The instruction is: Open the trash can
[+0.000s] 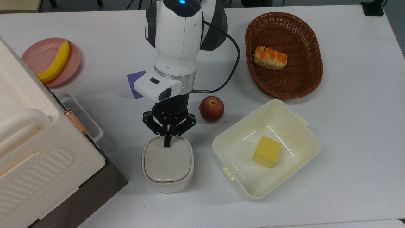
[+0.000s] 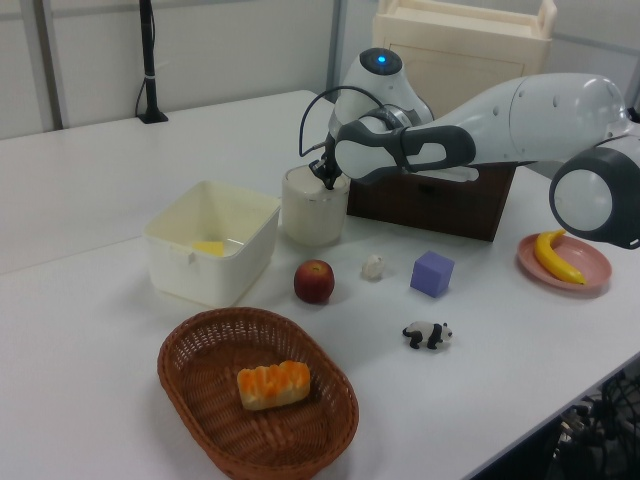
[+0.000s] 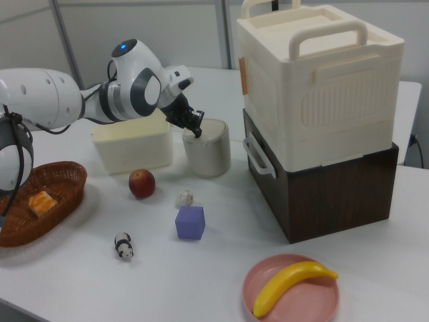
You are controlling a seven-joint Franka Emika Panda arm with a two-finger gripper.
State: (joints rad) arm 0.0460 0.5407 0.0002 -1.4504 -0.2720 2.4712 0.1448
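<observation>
So the trash can (image 1: 167, 164) sits on the worktop (image 1: 348, 133) just beside the big cream case (image 1: 38, 148), with the open tub (image 1: 303, 139) on its other side and the apple (image 1: 211, 109) near its far edge. The gripper (image 1: 166, 143) has its fingers pinched together, holding nothing, tip down on the lid's (image 1: 167, 163) far edge, where I'd guess the button is. My worry: if the tip lands off the button, it'll just shove the light can along the worktop or tip it, and the lid stays shut.
</observation>
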